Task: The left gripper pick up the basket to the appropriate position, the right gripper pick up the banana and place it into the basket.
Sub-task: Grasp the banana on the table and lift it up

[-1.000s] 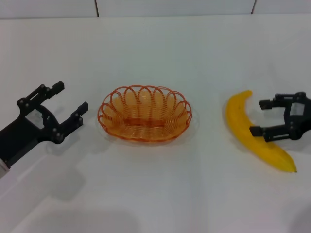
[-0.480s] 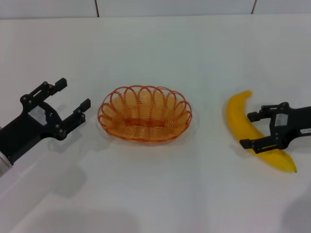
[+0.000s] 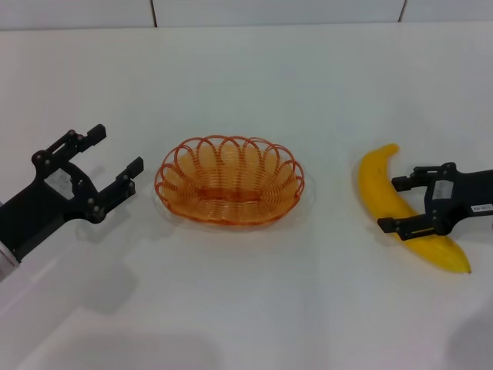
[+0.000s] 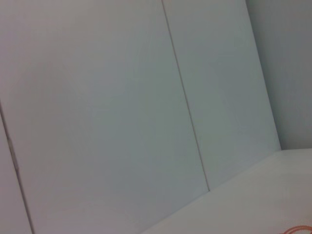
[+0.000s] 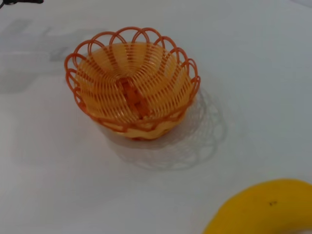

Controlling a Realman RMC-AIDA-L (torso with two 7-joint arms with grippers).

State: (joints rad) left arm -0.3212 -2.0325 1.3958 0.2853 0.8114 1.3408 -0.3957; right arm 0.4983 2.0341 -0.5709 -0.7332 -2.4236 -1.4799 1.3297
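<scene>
I see a small white label on my right gripper (image 3: 394, 204), its print too small to read. That claw is spread wide astride the smooth, curved yellow banana (image 3: 389, 202) lying on the white table (image 3: 246, 308). My left gripper (image 3: 114, 153) gapes open just beside the orange looped-wire basket (image 3: 229, 180), scalloped rim up, mid-table.

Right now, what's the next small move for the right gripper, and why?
Probably close the right gripper: its open fingers already straddle the banana, which lies on the table to the right of the empty basket. The left gripper waits open beside the basket.
</scene>
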